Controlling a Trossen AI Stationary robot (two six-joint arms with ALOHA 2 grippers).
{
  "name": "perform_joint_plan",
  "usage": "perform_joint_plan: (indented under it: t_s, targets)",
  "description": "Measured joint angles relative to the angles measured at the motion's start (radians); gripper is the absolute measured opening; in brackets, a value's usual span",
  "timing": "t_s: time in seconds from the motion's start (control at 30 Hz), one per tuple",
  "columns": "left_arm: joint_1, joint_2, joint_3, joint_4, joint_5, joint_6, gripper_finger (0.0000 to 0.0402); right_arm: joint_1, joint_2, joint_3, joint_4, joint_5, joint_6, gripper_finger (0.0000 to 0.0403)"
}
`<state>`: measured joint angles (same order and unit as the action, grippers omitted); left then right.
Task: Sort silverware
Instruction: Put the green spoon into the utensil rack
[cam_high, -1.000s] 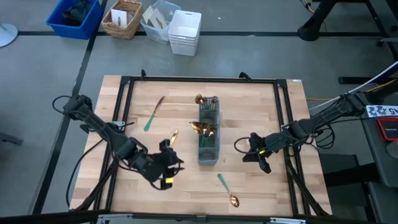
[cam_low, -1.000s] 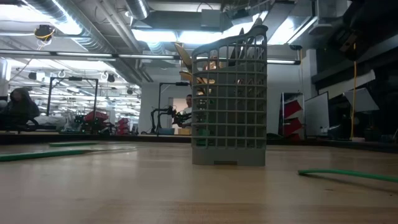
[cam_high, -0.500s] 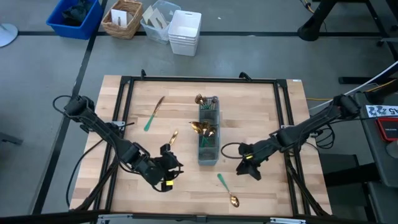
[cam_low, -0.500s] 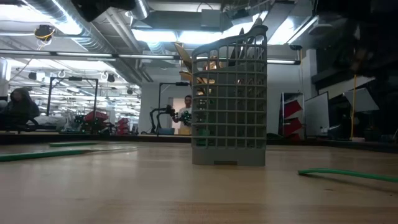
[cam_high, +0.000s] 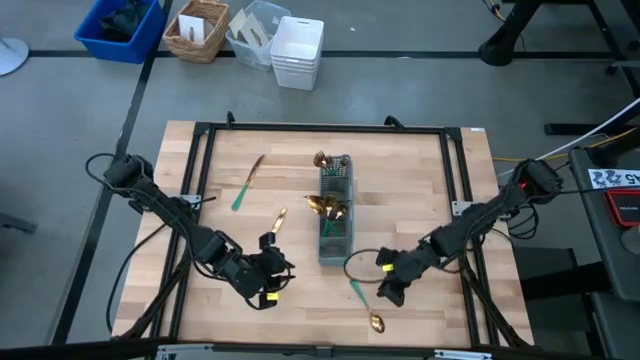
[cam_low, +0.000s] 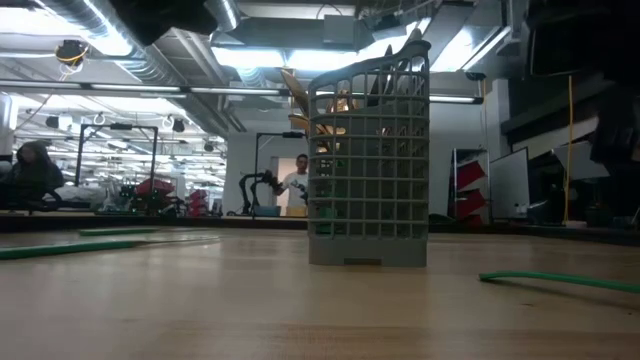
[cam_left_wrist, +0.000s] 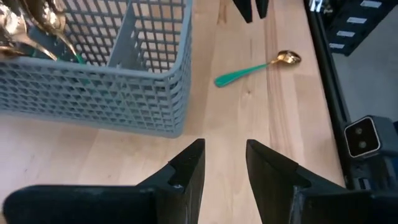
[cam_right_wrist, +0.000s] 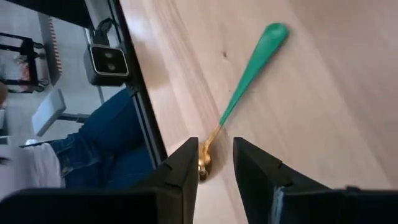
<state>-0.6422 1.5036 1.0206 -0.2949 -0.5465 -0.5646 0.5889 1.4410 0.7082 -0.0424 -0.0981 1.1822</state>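
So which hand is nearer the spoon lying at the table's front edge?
Right. The right hand hovers just beside the spoon; the left hand sits farther off, across the table.

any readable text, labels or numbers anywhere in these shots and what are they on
White tag beside the table's right edge, high view: dark characters, too small and blurred to read.
Yellow sticker on the left end effector: no legible text.
Yellow sticker on the right end effector: no legible text.
Grey caddy, the spoon, the storage bins behind the table: no print visible.
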Motion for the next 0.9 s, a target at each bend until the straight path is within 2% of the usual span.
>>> perform_joint_plan:
  t_s: [0.37, 0.63, 0.73, 0.9]
  targets:
    - [0.000, 0.000, 0.000, 0.002, 0.000, 0.014, 0.0109, 0.074, 0.166, 0.164, -0.005, 0.080, 0.000, 0.0101]
    - [0.000, 0.005, 0.000, 0.002, 0.000, 0.048, 0.0109, 0.080, 0.276, 0.271, -0.014, 0.070, 0.000, 0.0101]
    - [0.000, 0.026, 0.000, 0.002, 0.000, 0.050, 0.0109, 0.079, 0.292, 0.321, -0.056, 0.065, 0.000, 0.0101]
    - [-0.002, 0.084, 0.000, 0.003, 0.000, 0.049, 0.0109, 0.079, 0.293, 0.391, -0.243, 0.081, 0.049, 0.0101]
